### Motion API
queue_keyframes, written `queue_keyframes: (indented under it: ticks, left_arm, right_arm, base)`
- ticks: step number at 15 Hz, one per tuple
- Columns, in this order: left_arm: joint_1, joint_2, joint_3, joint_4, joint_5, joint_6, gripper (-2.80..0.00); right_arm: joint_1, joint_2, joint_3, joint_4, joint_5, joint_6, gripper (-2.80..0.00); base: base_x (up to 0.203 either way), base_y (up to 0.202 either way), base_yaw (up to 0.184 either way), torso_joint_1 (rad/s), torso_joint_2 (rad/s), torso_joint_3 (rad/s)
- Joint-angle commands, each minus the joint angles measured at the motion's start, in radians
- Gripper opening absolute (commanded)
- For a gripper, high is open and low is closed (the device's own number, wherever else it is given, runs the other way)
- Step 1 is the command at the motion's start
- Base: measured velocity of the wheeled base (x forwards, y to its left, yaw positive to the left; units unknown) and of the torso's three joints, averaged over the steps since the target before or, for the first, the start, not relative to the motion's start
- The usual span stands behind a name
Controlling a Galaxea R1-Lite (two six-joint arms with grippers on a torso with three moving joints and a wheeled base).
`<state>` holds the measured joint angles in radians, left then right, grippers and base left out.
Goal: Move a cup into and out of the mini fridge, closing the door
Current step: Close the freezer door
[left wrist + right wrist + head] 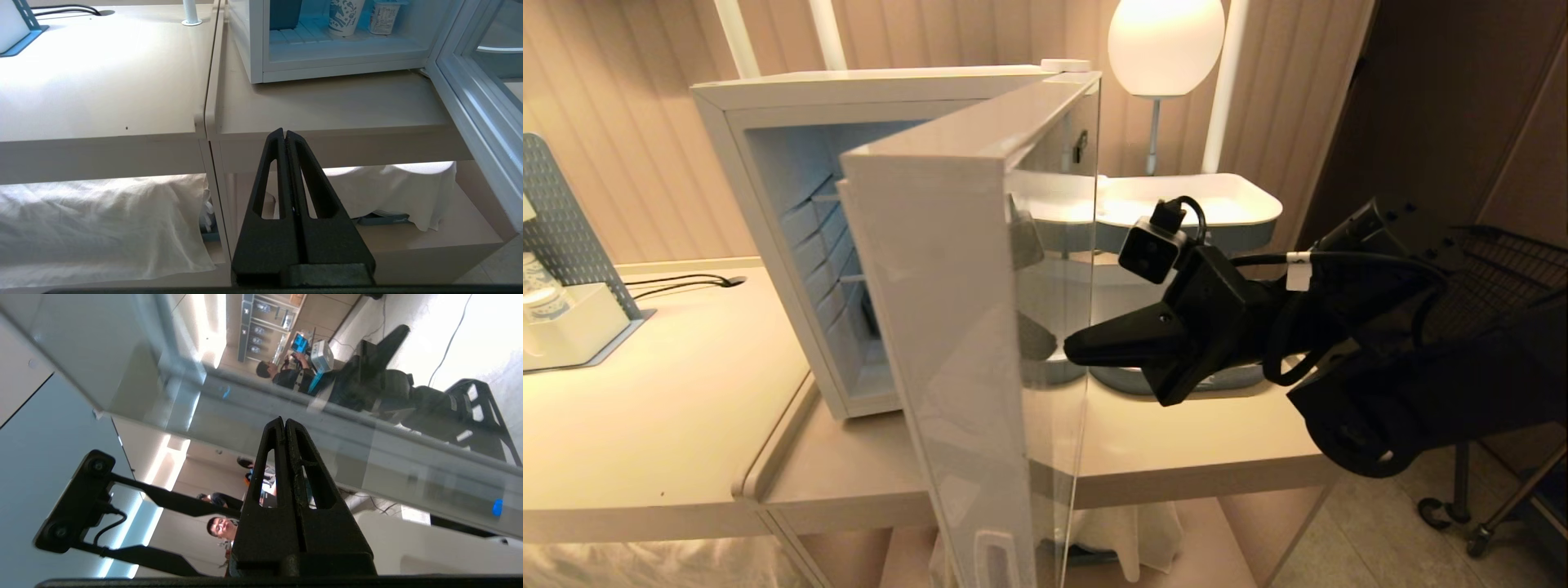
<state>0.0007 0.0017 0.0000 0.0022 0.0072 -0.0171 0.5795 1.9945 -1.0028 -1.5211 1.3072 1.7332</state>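
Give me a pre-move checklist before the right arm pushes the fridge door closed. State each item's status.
1. Cup inside the mini fridge: ok, it stands on the fridge floor beside another small container.
2. Door swing path free: ok, it stands wide open and nothing on the table blocks it.
3. Right gripper ready to push: ok, fingers shut, tip at the door's outer glass.
4. Tip touching the glass: cannot tell.
5. Left gripper out of the way: ok, shut, parked low in front of the table edge.
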Motion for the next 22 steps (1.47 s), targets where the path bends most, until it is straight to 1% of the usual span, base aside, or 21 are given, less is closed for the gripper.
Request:
queue_keyframes:
  ticks: [1,3,5,7,8,9,10,11,12,13,14,15,16,18,19,20,22]
  left_arm:
    - [0.001,0.0,0.002,-0.001,0.0,-0.001,-2.8]
    - [0.001,0.0,0.002,-0.001,0.0,-0.001,-2.8]
    - [0.001,0.0,0.002,-0.001,0.0,-0.001,-2.8]
    - [0.001,0.0,0.002,-0.001,0.0,-0.001,-2.8]
    - [0.001,0.0,0.002,-0.001,0.0,-0.001,-2.8]
    - [0.001,0.0,0.002,-0.001,0.0,-0.001,-2.8]
    - [0.001,0.0,0.002,-0.001,0.0,-0.001,-2.8]
    - [0.001,0.0,0.002,-0.001,0.0,-0.001,-2.8]
    - [0.001,0.0,0.002,-0.001,0.0,-0.001,-2.8]
    - [0.001,0.0,0.002,-0.001,0.0,-0.001,-2.8]
    - [0.001,0.0,0.002,-0.001,0.0,-0.001,-2.8]
    - [0.001,0.0,0.002,-0.001,0.0,-0.001,-2.8]
    - [0.001,0.0,0.002,-0.001,0.0,-0.003,-2.8]
    - [0.001,0.0,0.002,-0.001,0.0,-0.003,-2.8]
    - [0.001,0.0,0.002,-0.001,0.0,-0.003,-2.8]
    - [0.001,0.0,0.002,-0.001,0.0,-0.006,-2.8]
    - [0.001,0.0,0.002,-0.001,0.0,-0.006,-2.8]
  right_arm:
    - [0.032,0.036,-0.038,-0.009,-0.005,0.008,-2.8]
    - [0.05,0.061,-0.11,0.04,-0.015,0.004,-2.8]
    - [0.063,0.087,-0.203,0.133,-0.018,-0.023,-2.8]
    - [0.078,0.113,-0.319,0.3,-0.024,-0.084,-2.8]
    - [0.09,0.123,-0.363,0.411,-0.049,-0.145,-2.8]
    - [0.103,0.127,-0.394,0.529,-0.087,-0.224,-2.8]
    - [0.12,0.129,-0.42,0.673,-0.138,-0.326,-2.8]
    - [0.137,0.13,-0.451,0.837,-0.193,-0.446,-2.8]
    - [0.158,0.133,-0.494,1.037,-0.27,-0.586,-2.8]
    - [0.186,0.142,-0.556,1.232,-0.371,-0.735,-2.8]
    - [0.215,0.159,-0.641,1.382,-0.467,-0.858,-2.8]
    - [0.244,0.183,-0.721,1.483,-0.543,-0.94,-2.8]
    - [0.267,0.216,-0.79,1.534,-0.587,-0.981,-2.8]
    - [0.287,0.286,-0.901,1.584,-0.669,-1.01,-2.8]
    - [0.292,0.323,-0.937,1.59,-0.748,-1.019,-2.8]
    - [0.298,0.347,-0.946,1.571,-0.82,-1.027,-2.8]
    - [0.304,0.378,-0.948,1.506,-0.933,-1.034,-2.8]
  base:
    - [0.0,0.0,0.0,0.0,0.0,0.0]
    - [0.0,0.0,0.0,0.0,0.0,0.0]
    - [0.0,0.0,0.0,0.0,0.0,0.0]
    - [0.0,0.0,0.0,0.0,0.0,0.0]
    - [0.0,0.0,0.0,0.0,0.0,0.0]
    - [0.0,0.0,0.0,0.0,0.0,0.0]
    - [0.0,0.0,0.0,0.0,0.0,0.0]
    - [0.0,0.0,0.0,0.0,0.0,0.0]
    - [0.0,0.0,0.0,0.0,0.0,0.0]
    - [0.0,0.0,0.0,0.0,0.0,0.0]
    - [0.0,0.0,0.0,0.0,0.0,0.0]
    - [0.0,0.0,0.0,0.0,0.0,0.0]
    - [0.0,0.0,0.0,0.0,0.0,0.0]
    - [0.0,0.0,0.0,0.0,0.0,0.0]
    - [0.0,0.0,0.0,0.0,0.0,0.0]
    - [0.0,0.0,0.0,0.0,0.0,0.0]
    - [0.0,0.0,0.0,0.0,0.0,0.0]
